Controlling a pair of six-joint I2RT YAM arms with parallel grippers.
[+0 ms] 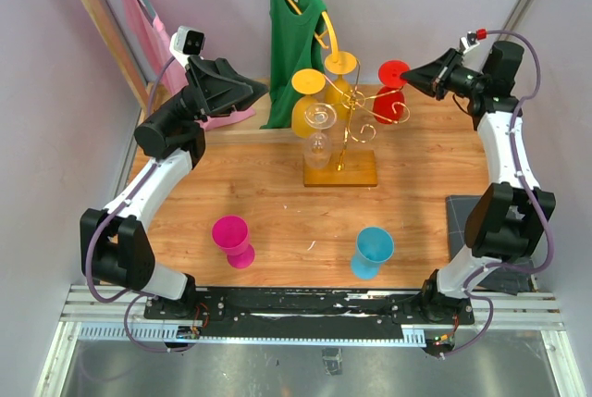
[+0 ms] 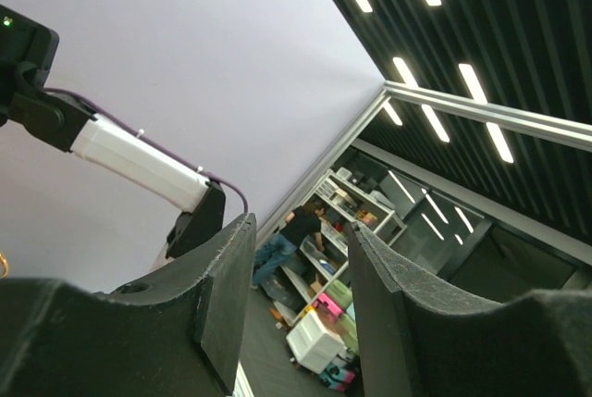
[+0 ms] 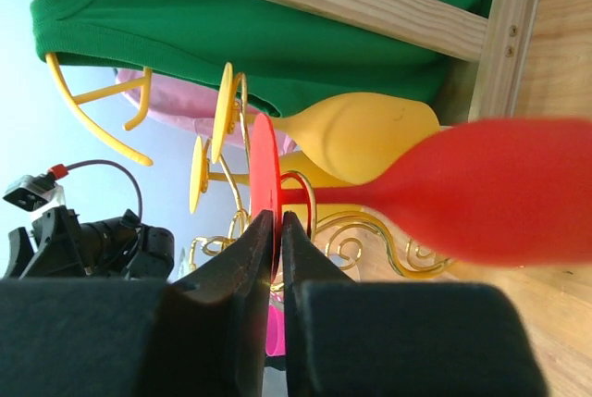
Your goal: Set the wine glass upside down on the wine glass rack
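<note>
Left claw: your left gripper (image 1: 254,92) (image 2: 301,240) is raised well to the left of the gold wire wine glass rack (image 1: 340,170). Its fingers are spread with nothing between them, and its wrist camera looks up at the ceiling.
Near left: a magenta plastic cup (image 1: 231,235) stands on the wooden table (image 1: 277,193), in front of the rack and to its left.
On the rack: two yellow wine glasses (image 1: 308,101) and a clear wine glass (image 1: 319,142) hang foot-up from its left and middle arms.
Near right: a blue plastic cup (image 1: 373,249) stands in front of the rack, just to its right.
Task glass: the red wine glass (image 1: 388,104) (image 3: 481,189) is upside down at the rack's right curled arms. You cannot tell whether it rests on them.
Right claw: your right gripper (image 1: 409,76) (image 3: 277,221) pinches the thin edge of the red glass's round foot.
</note>
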